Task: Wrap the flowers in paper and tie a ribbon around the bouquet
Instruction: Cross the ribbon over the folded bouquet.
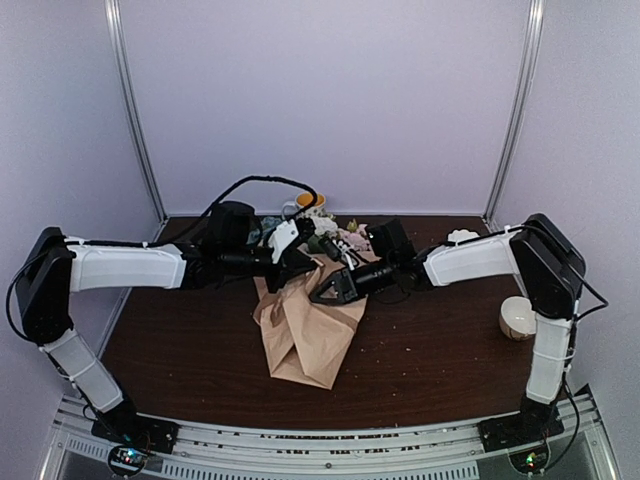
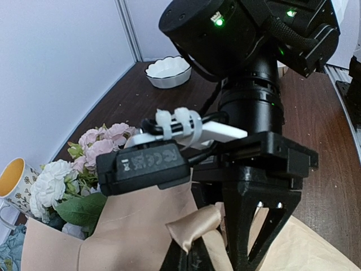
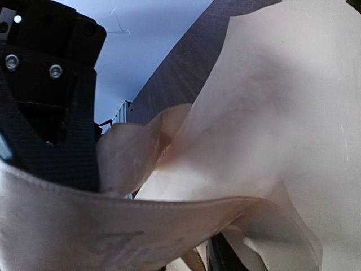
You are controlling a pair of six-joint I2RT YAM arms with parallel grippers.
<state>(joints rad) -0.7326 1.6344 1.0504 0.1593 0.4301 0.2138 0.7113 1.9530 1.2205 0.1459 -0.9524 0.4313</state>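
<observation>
Where it lies on the middle of the dark wooden table (image 1: 430,370), the bouquet (image 1: 305,335) has its cone of crinkled peach-tan paper (image 2: 130,231) narrowing toward the arm bases and its flowers (image 2: 96,152) turned toward the back wall. The left wrist view shows white and pink roses with green leaves above the paper's edge.

A peach satin ribbon (image 2: 194,224) sits at the upper part of the cone. In the right wrist view it crosses the bottom of the picture as a broad band with faint printed script, in front of the paper.

The left gripper (image 2: 189,257) is closed tight, and the folded end of the ribbon rises out from between its dark fingers, so it pinches the ribbon. The right gripper (image 1: 322,293) hangs just beside it over the same part of the cone, the 2 almost touching. The ribbon runs close past 1 black finger in the right wrist view. The right jaws stand partly open, but I cannot tell whether they hold anything.

Behind the flowers stands a mug (image 2: 14,180) with a yellow inside. A white scalloped bowl (image 2: 167,72) rests near the back wall on the right side, and a small cream bowl (image 1: 517,318) sits beside the right arm, well apart from the bouquet.
</observation>
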